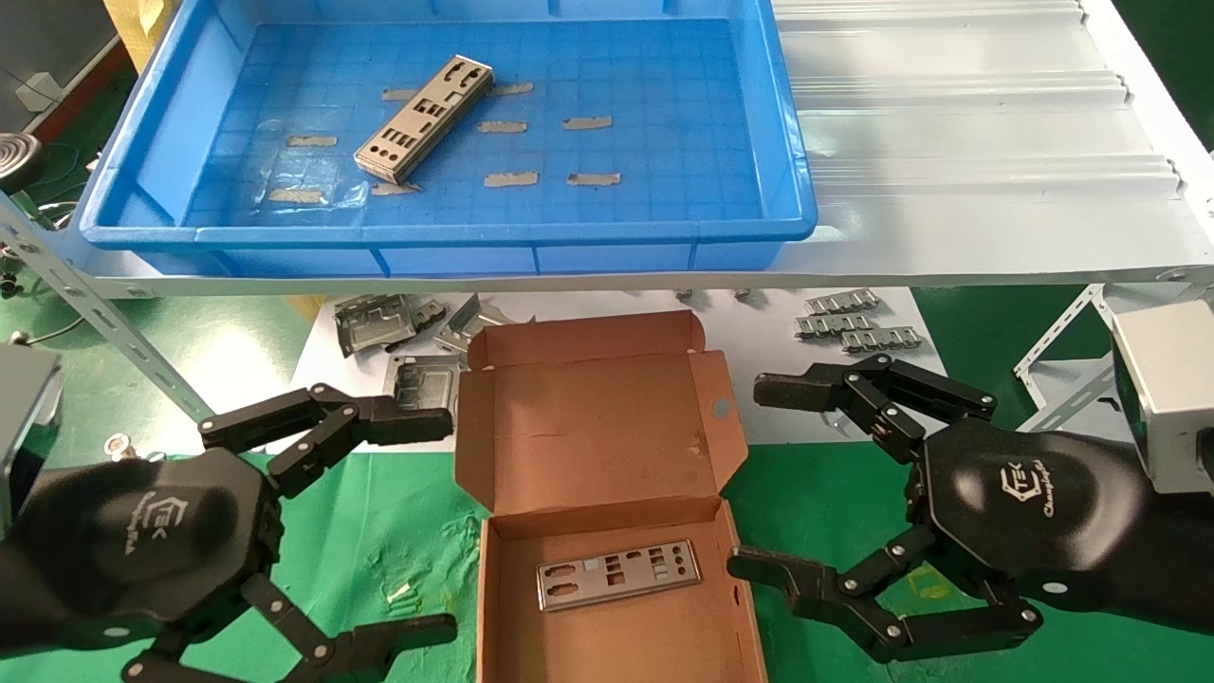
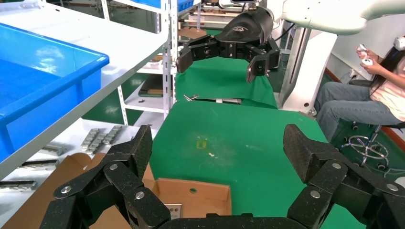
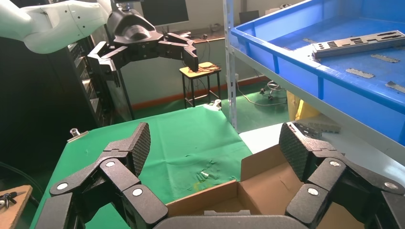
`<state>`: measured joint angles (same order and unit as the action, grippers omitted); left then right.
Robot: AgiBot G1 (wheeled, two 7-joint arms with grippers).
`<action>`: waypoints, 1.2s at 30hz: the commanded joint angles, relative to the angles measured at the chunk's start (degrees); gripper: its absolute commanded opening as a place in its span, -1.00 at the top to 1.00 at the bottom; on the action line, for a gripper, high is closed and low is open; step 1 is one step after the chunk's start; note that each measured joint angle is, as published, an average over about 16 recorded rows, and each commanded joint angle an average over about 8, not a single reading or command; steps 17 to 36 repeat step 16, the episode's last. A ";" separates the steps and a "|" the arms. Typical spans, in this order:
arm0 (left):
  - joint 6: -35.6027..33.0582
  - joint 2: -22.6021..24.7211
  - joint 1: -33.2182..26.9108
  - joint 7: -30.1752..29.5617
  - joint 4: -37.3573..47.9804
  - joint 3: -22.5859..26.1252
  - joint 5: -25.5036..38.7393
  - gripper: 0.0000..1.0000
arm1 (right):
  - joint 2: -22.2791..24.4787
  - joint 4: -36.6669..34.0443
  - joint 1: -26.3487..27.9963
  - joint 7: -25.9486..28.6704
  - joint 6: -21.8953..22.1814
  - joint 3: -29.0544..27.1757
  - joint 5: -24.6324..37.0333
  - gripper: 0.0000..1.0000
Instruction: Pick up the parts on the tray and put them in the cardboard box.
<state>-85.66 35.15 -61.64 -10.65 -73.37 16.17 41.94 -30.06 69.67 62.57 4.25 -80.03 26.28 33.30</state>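
Note:
On the blue tray (image 1: 446,232) up on the shelf lie silver-grey parts (image 1: 424,119), stacked together and set at an angle. The right wrist view shows the tray (image 3: 305,62) and those parts (image 3: 356,43) too. Below it, the cardboard box (image 1: 588,427) stands open on the green cloth with one part (image 1: 618,574) flat on its floor. My left gripper (image 1: 448,524) hovers open just left of the box, and my right gripper (image 1: 747,476) hovers open just right of it. Both are empty. From the left wrist, the gripper (image 2: 219,148) spans the box's corner (image 2: 196,198).
A white ribbed sheet (image 1: 948,142) carries the tray. Under the shelf, behind the box, lie bent grey frames (image 1: 379,323) and small ridged strips (image 1: 854,323). Slotted shelf struts (image 1: 104,323) slope down at both sides. A seated person (image 2: 372,90) is off to the side.

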 commanded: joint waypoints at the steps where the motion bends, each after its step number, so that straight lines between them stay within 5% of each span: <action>1: 0.00 0.00 0.00 0.00 0.00 0.00 0.00 -1.00 | 0.00 0.00 0.00 0.00 0.00 0.00 0.00 -1.00; 36: 0.00 0.00 0.00 0.00 0.00 0.00 0.00 -1.00 | 0.00 0.00 0.00 0.00 0.00 0.00 0.00 -1.00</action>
